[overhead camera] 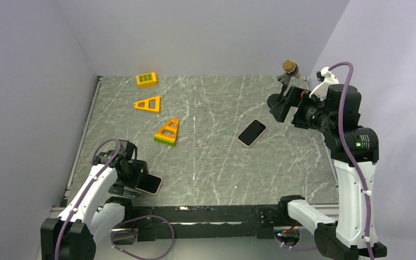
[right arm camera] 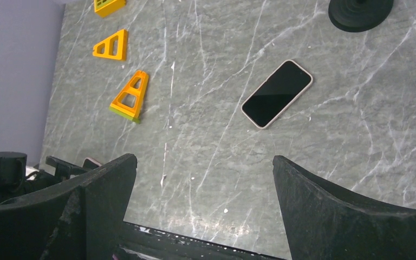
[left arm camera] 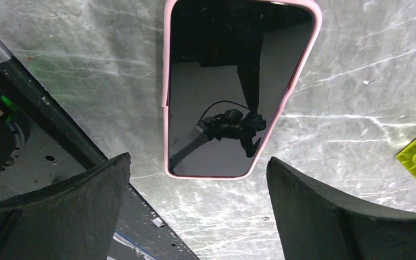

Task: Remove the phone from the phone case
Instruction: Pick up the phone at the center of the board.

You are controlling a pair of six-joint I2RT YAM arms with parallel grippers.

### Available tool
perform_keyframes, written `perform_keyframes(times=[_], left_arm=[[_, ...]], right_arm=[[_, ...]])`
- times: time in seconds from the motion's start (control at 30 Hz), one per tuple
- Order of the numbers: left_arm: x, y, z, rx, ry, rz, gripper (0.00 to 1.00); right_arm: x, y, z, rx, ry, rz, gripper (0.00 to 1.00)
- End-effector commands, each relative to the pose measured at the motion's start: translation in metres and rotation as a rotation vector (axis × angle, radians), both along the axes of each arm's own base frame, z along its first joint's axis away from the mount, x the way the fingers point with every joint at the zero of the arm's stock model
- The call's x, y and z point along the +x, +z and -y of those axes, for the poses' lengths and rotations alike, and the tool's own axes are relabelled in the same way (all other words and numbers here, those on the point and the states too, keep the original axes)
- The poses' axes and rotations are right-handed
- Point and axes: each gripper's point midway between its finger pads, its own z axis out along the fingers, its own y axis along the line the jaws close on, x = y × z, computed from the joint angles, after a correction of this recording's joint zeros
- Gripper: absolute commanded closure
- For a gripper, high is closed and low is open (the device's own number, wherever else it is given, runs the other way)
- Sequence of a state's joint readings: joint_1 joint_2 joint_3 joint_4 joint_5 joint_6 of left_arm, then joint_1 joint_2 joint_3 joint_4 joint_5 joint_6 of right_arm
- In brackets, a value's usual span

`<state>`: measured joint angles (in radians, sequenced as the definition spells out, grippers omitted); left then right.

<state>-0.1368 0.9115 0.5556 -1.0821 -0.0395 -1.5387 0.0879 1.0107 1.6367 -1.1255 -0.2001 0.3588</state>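
A phone in a pink case (overhead camera: 150, 184) lies flat, screen up, at the front left of the marble table. In the left wrist view the pink case (left arm camera: 166, 81) rims the dark screen (left arm camera: 222, 130). My left gripper (overhead camera: 140, 177) is open, its fingertips (left arm camera: 120, 162) just short of the phone's near end and wider than it, touching nothing. A second dark-screened phone with a pale rim (overhead camera: 252, 132) lies right of centre and shows in the right wrist view (right arm camera: 277, 93). My right gripper (overhead camera: 278, 106) hangs high at the back right, open and empty (right arm camera: 203, 158).
Orange-yellow toy blocks lie at the back left: a square grid (overhead camera: 147, 79), a triangle (overhead camera: 148, 104) and a triangle on a green base (overhead camera: 167, 131). A brown-topped stand (overhead camera: 290, 67) with a black round base (right arm camera: 360, 11) stands at the back right. A black rail (overhead camera: 206, 212) runs along the front edge.
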Motion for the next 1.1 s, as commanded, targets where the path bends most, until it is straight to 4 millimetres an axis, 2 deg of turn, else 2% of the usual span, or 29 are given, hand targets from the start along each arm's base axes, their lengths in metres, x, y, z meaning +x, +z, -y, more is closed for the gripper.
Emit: perform_keyframes(times=[0.0,0.2,0.5,0.83,1.07], left_arm=[[0.012,0.003,-0.006,0.011,0.089,0.051,0.01],[0.018,-0.008,-0.011,0.009,0.104,0.044,0.01],[0.03,-0.01,-0.02,0.06,0.067,-0.016,0.01],[0.028,-0.029,-0.022,0.076,0.018,-0.093,0.01],[0.014,-0.042,-0.022,0.073,0.022,-0.143,0.03]], right_arm=[[0.002,0.01,-0.002,0.002,0.011,0.049,0.0],[0.005,0.005,-0.005,0.016,0.018,0.029,0.0],[0.006,0.0,-0.004,0.014,0.012,0.011,0.0],[0.011,-0.009,0.005,0.005,-0.055,-0.029,0.0],[0.014,-0.014,0.015,-0.003,-0.134,-0.055,0.0]])
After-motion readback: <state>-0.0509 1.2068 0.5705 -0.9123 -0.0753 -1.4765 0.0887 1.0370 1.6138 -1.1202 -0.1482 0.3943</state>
